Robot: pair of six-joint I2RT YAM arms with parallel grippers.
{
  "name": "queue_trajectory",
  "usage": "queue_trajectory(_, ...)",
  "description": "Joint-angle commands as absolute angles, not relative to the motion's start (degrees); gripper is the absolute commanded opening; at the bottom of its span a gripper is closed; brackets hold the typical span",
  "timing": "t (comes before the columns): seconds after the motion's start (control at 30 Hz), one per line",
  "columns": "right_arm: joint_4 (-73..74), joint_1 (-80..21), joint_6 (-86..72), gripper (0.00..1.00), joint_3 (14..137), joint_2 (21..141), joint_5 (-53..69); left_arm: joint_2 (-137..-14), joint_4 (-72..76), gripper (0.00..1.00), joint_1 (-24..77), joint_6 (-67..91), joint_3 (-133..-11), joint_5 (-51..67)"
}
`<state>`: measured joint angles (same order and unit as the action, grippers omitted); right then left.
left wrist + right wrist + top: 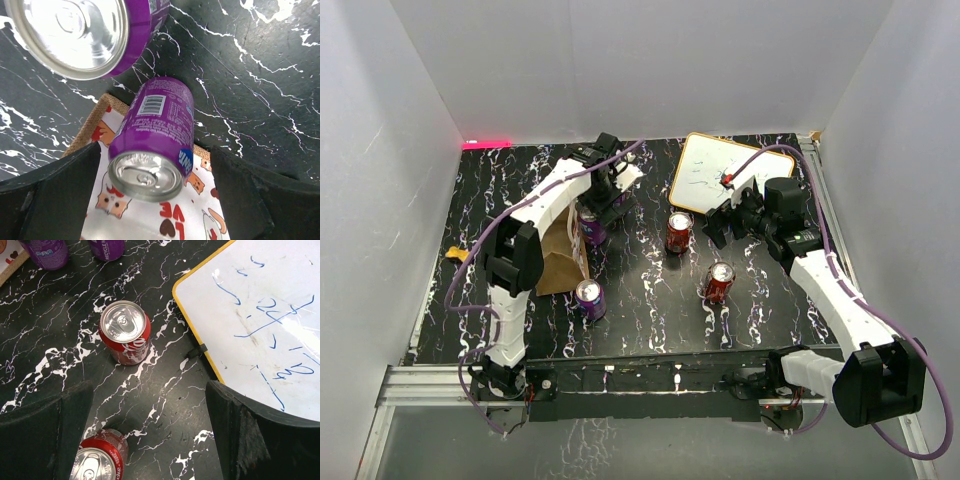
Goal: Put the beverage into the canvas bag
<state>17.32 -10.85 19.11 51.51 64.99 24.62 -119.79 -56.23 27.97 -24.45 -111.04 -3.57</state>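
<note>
A purple beverage can [152, 140] stands upright at the rim of the canvas bag [107, 107], over its cartoon-print panel; I cannot tell whether it is inside. My left gripper [155, 152] is open, one finger on each side of this can, not touching it. In the top view this gripper [605, 205] hovers over the can [592, 228] beside the tan bag [558, 262]. A second purple can [590, 298] stands near the bag's front. My right gripper [149, 389] is open and empty above the table, also seen in the top view [720, 222].
Two red cola cans [679, 232] [719, 282] stand mid-table; both show in the right wrist view [125, 332] [97, 462]. A yellow-framed whiteboard [720, 172] lies at the back right. White walls enclose the table. A small orange object [453, 255] sits at the left edge.
</note>
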Motion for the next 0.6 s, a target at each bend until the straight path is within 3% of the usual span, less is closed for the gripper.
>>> queue_trajectory(0.0, 13.8, -10.7, 18.4, 0.98, 51.6, 64.4, 25.7, -121.1, -59.4, 0.86, 27.3, -24.6, -113.1, -3.3)
queue_trajectory(0.37, 13.6, -10.4, 18.2, 0.98, 51.3, 64.7, 26.7, -120.6, -60.6, 0.38, 27.4, -22.4, -114.5, -2.4)
queue_trajectory(0.57, 13.5, -10.4, 18.1, 0.98, 51.3, 65.0, 26.9, -115.7, -60.8, 0.23, 28.3, -22.6, -117.7, 1.1)
